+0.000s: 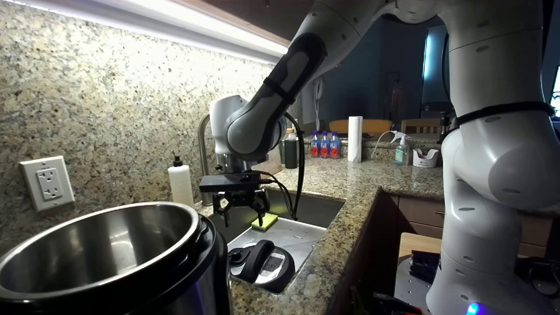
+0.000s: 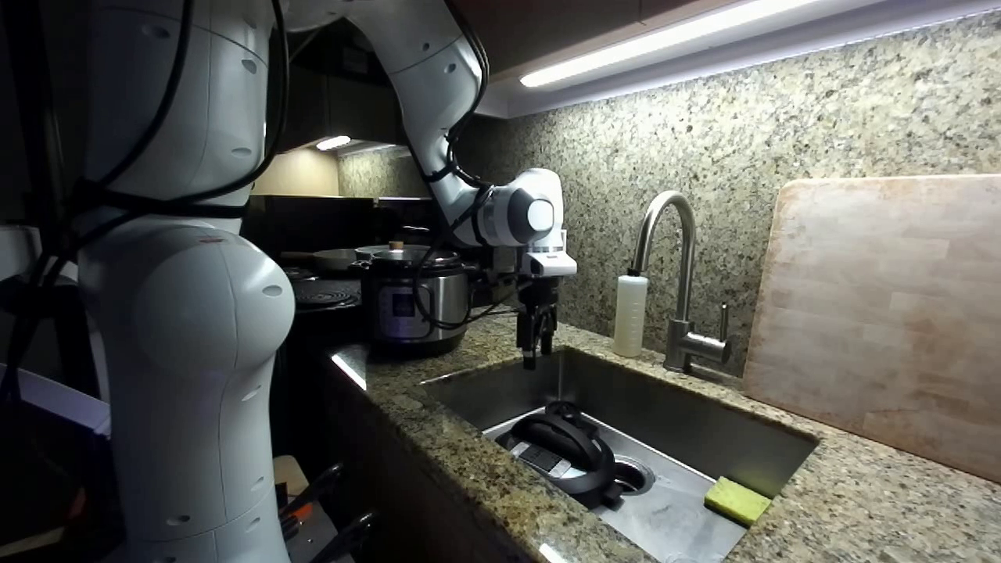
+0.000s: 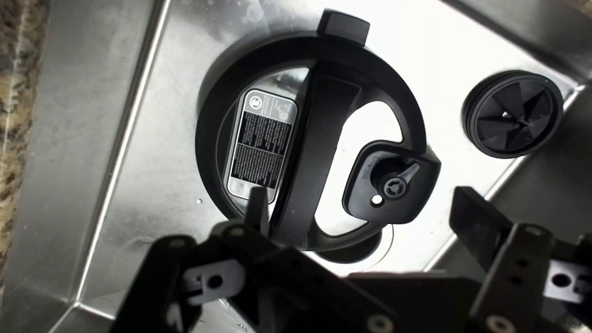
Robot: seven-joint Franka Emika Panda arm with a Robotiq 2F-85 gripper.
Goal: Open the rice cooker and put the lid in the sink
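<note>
Rice cooker [image 2: 400, 309] on granite counter [image 2: 884, 508]

A strip light [image 1: 227, 28] at 11 o'clock in an exterior view bleaches the granite wall [image 1: 192, 83] beneath it, while the room [image 1: 372, 92] toward 2 o'clock stays dim and bluish. In an exterior view lit from 1 o'clock, the cabinet front [image 2: 407, 477] at 7 o'clock sinks nearly to black. In the wrist view, the sink [image 3: 439, 60] glares white near 1 o'clock; soft shade edges the lid [image 3: 319, 143] at its 10 o'clock.
</note>
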